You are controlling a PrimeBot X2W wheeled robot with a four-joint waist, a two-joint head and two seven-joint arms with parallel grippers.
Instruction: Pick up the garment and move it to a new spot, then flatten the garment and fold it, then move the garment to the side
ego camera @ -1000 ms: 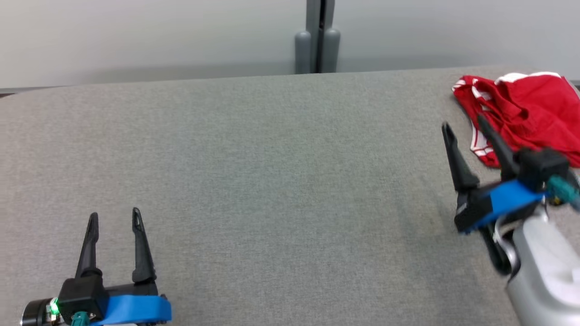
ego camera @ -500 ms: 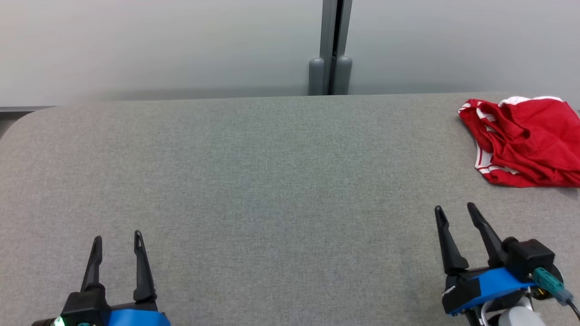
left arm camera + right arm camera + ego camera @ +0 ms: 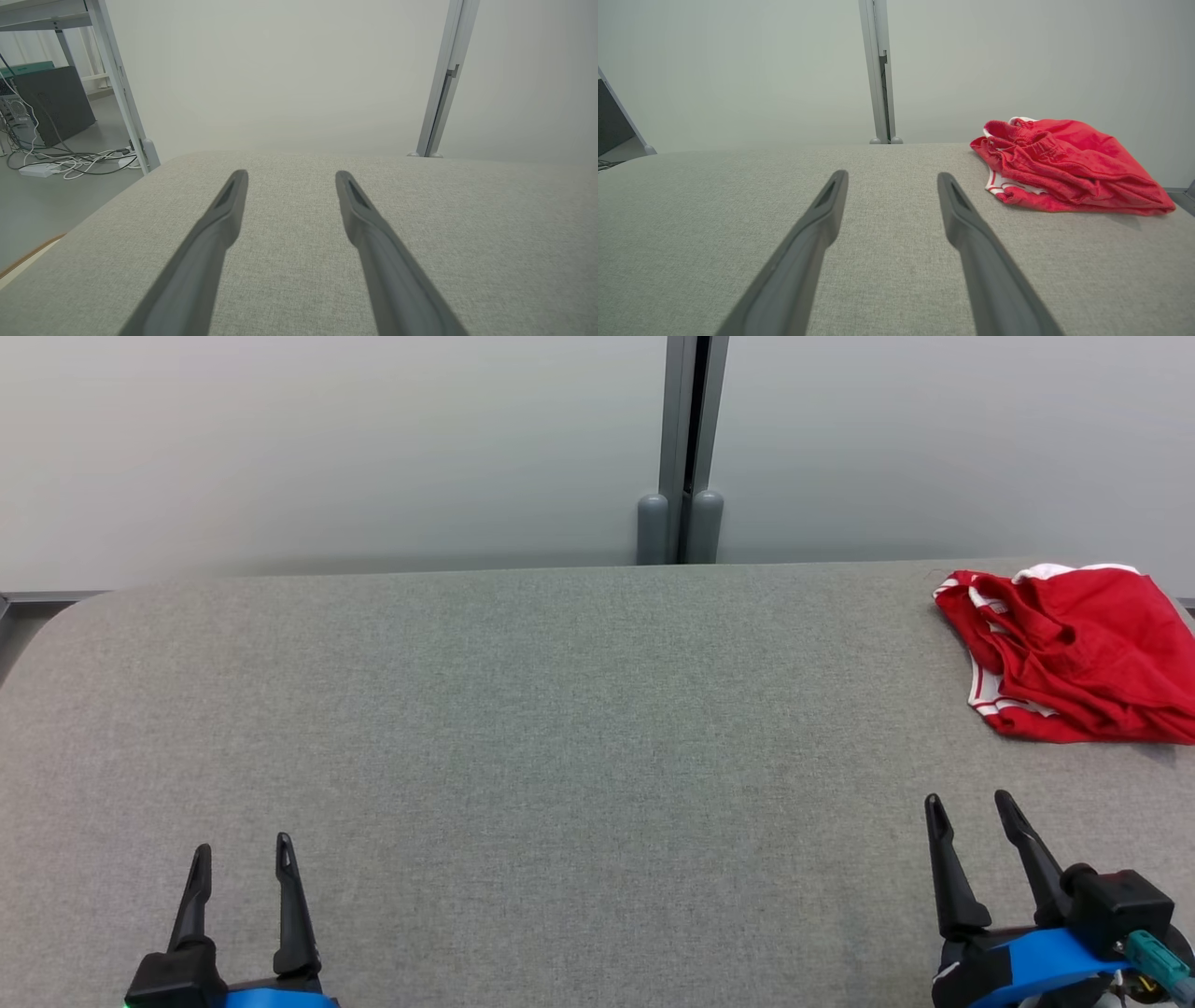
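On table (image 3: 560, 728), far right: bunched garment (image 3: 1074, 653); left tool (image 3: 243, 849), right tool (image 3: 967, 798) spread, empty.

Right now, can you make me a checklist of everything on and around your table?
Surface: grey fabric table, flat.
Job's things: red shorts, crumpled at the table's far right, touched by no gripper.
Clutter: nothing seen.
Grippers: left gripper open, empty; right gripper open, empty, short of the shorts.
Cables: white and black cables on the floor left of the table.
Surroundings: pale wall, grey post, dark box on the floor.
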